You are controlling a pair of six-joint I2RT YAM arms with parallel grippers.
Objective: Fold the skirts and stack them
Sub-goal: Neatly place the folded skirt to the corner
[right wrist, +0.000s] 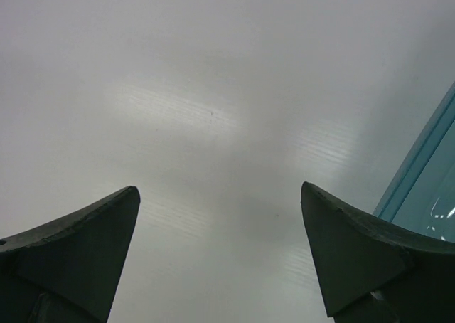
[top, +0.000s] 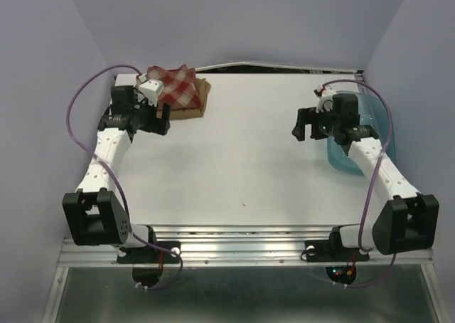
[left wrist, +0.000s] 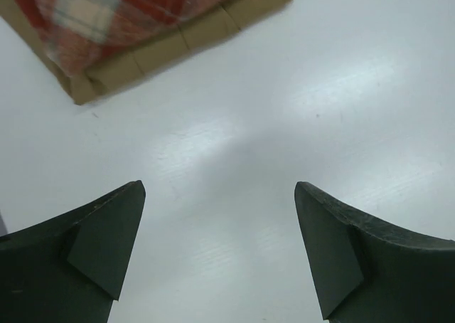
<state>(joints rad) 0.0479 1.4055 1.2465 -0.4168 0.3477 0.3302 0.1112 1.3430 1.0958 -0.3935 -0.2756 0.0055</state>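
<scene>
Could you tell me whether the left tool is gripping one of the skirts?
No, the left tool stands open above the table, apart from the plaid skirt lying on the tan skirt.

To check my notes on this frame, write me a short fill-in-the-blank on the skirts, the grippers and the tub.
1. The folded plaid skirt lies ____ the tan skirt.
2. The left gripper and the right gripper are both empty and ____.
3. The blue tub sits on the side of the ____ arm.
Missing words: on top of; open; right.
</scene>
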